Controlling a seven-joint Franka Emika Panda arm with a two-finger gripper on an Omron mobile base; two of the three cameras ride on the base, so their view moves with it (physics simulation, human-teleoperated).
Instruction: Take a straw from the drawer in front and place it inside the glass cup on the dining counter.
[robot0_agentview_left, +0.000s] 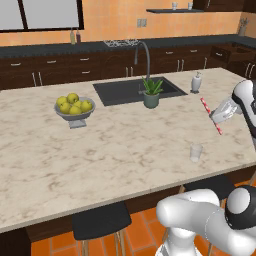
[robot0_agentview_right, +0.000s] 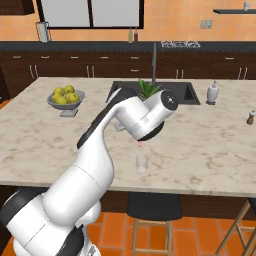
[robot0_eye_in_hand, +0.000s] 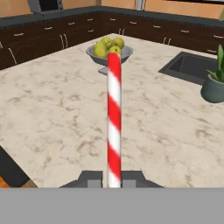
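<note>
We see the end effector (robot0_eye_in_hand: 113, 181) clamped on the red-and-white striped straw (robot0_agentview_left: 211, 116), holding it tilted in the air above the beige marble bench (robot0_agentview_left: 100, 150). The clear glass cup (robot0_agentview_left: 196, 152) stands on the bench near its front edge, below the straw and apart from it.

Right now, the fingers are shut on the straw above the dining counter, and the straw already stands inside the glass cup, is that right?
Not quite. The straw is not in the glass cup yet: the left base view shows it held in the air, tilted, above and beyond the cup, which stands empty. The rest holds: the fingers are shut on the straw above the dining counter.
</note>
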